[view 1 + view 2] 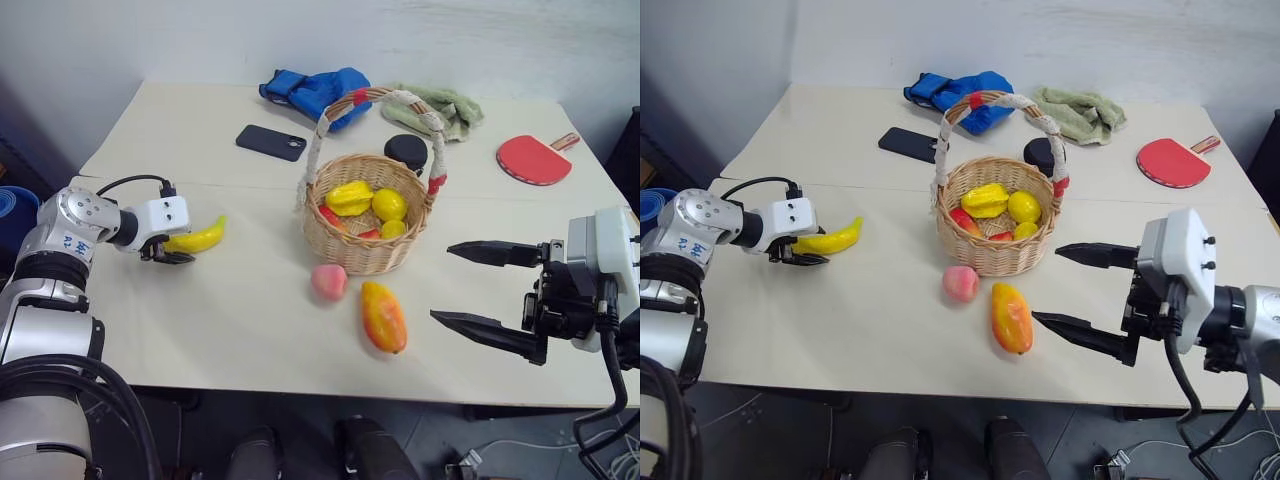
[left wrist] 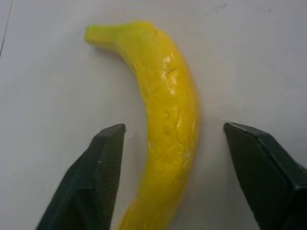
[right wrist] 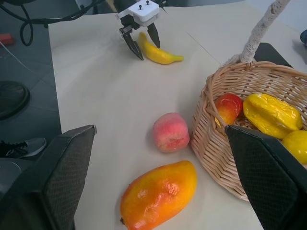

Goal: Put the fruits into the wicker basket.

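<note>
Straddling the banana (image 2: 168, 129), the left claw (image 1: 172, 252) sits low over the counter (image 1: 230, 330) on the robot's left side, one black finger on each side of the fruit with a gap showing between each finger and the yellow skin. The banana lies flat on the counter, its stem end pointing away from the claw, well to the left of the wicker basket (image 1: 366, 250).

The basket stands upright near the middle of the counter, its arched rope-wrapped handle over it. Inside it lie several toy fruits: a yellow ridged one (image 1: 349, 197), a yellow lemon-like one (image 1: 389, 204) and a red one (image 3: 229, 106) against the near wall. The peach (image 1: 329, 282) rests on the counter just in front of the basket, and the mango (image 1: 384, 316) lies beside the peach, a little nearer the counter's front edge.

The right claw (image 1: 478, 288) hangs over the right part of the counter with its fingers spread wide and nothing between them, pointing toward the mango and basket.

Behind the basket lie a black phone (image 1: 271, 142), a blue cloth item (image 1: 315, 92), a green towel (image 1: 445, 108), a small black round case (image 1: 405, 151) and a red paddle (image 1: 533, 159).
</note>
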